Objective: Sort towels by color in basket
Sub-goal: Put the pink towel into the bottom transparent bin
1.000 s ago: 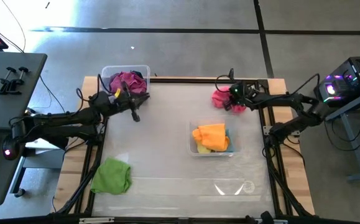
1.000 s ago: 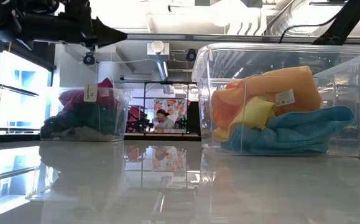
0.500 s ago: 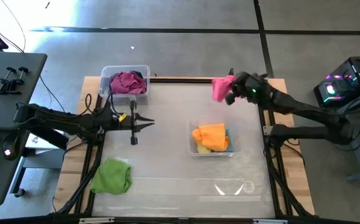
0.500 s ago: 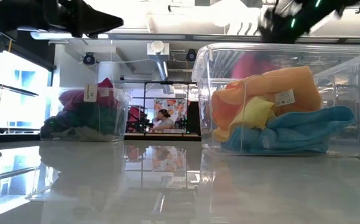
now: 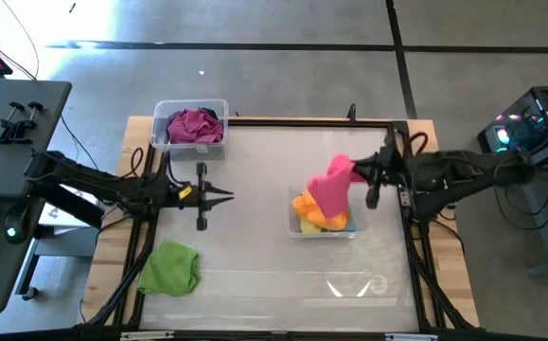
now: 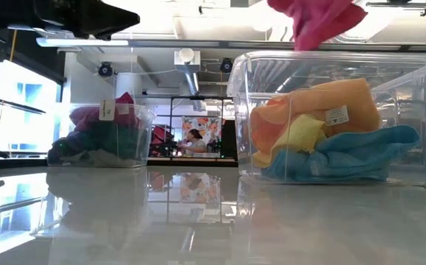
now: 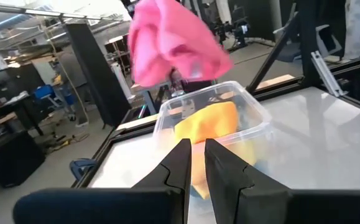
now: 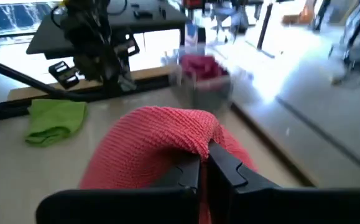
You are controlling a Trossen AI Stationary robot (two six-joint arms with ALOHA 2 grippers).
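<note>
**Pink towel over the centre bin**

My right gripper (image 5: 356,173) is clamped on the pink towel (image 5: 330,192), which hangs above the near clear bin (image 5: 292,220), just right of table centre. In the low view the towel (image 6: 317,20) sits above the bin rim (image 6: 323,57), not touching the contents.

Near bin: orange towel (image 6: 323,107) on top, yellow towel (image 6: 301,134) under it, light blue towel (image 6: 352,156) at the bottom.

Far bin (image 5: 160,109) at 11 o'clock: magenta towel (image 5: 191,125) on top, with a darker cloth beneath, colour hard to tell.

Lime green towel (image 5: 170,267) lies loose on the table at 8 o'clock.

My left gripper (image 5: 219,196) waits at 9 o'clock, fingers (image 7: 180,163) nearly together, holding nothing.
</note>
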